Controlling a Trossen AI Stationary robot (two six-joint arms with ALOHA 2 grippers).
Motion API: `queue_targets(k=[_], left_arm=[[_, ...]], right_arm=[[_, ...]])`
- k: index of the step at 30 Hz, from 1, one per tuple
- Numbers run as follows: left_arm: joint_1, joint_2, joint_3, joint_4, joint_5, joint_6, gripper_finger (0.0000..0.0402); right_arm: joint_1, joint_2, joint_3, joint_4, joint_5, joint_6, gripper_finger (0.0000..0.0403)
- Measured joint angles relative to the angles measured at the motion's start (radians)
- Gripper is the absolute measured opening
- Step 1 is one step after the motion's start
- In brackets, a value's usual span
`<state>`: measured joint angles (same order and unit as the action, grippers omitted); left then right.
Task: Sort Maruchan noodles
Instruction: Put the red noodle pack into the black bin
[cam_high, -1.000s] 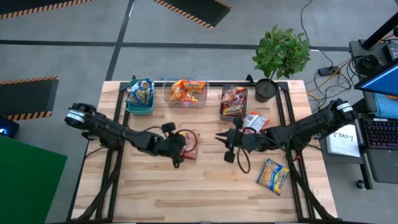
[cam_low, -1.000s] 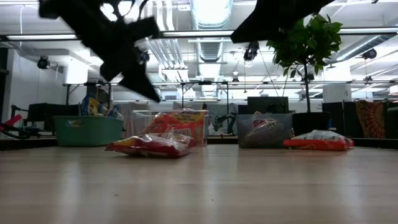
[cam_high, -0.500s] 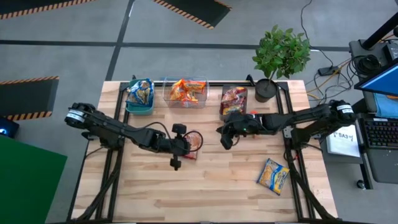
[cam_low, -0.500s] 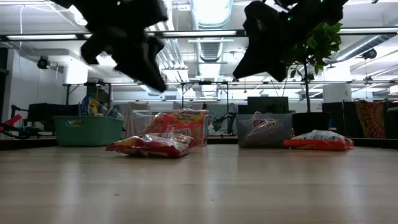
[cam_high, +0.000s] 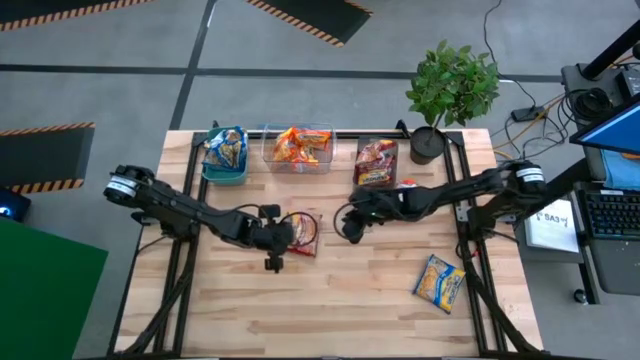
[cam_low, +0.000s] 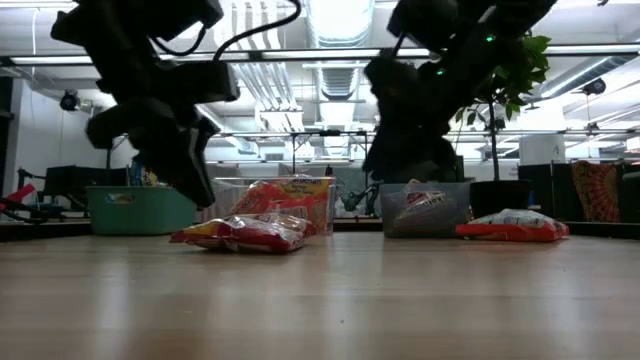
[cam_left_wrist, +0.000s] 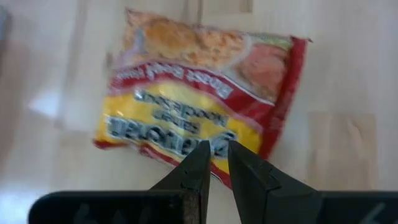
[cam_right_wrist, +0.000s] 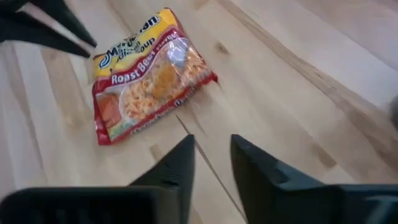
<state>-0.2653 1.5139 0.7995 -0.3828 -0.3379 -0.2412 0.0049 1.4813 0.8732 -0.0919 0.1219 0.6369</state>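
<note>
High view sorted: blue-and-yellow packets (cam_high: 225, 148) in teal bin (cam_high: 210, 172), orange packets (cam_high: 296, 145) in clear bin (cam_high: 270, 160), dark red packets (cam_high: 376, 163) in grey bin (cam_high: 357, 185).
Left to sort: red packet (cam_high: 303, 232) mid-table, orange packet (cam_high: 409, 186) beside the grey bin, blue-and-yellow packet (cam_high: 439, 281) near the front right.
Left gripper (cam_left_wrist: 213, 163): above the red packet, jaws nearly closed, empty.
Right gripper (cam_right_wrist: 210, 163): just past the grey bin, aimed at the red packet, slight gap, holds nothing.
</note>
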Motion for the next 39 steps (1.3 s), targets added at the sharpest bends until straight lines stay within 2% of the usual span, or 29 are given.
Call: queue_targets(k=[9, 16, 22, 25, 29, 39], left_arm=[[-0.011, 0.0, -0.066, 0.111, 0.052, -0.082, 0.004], [-0.012, 0.002, -0.128, 0.206, 0.053, -0.099, 0.004], [-0.012, 0.002, -0.181, 0.255, 0.053, -0.14, 0.004], [-0.012, 0.002, -0.202, 0.28, 0.05, -0.163, 0.004], [-0.012, 0.002, -0.226, 0.326, 0.048, -0.171, 0.004], [-0.013, 0.002, -0.253, 0.391, 0.034, -0.182, 0.004]], right_arm=[[-0.008, 0.172, 0.156, 0.003, 0.009, 0.003, 0.0246], [-0.009, 0.321, 0.282, 0.003, 0.009, -0.03, 0.0312], [-0.022, 0.392, 0.36, 0.0, 0.0, -0.127, 0.0333], [-0.029, 0.403, 0.379, 0.005, -0.008, -0.238, 0.0336], [-0.03, 0.405, 0.372, 0.044, -0.022, -0.389, 0.0334], [-0.032, 0.406, 0.304, 0.223, -0.07, -0.529, 0.0329]])
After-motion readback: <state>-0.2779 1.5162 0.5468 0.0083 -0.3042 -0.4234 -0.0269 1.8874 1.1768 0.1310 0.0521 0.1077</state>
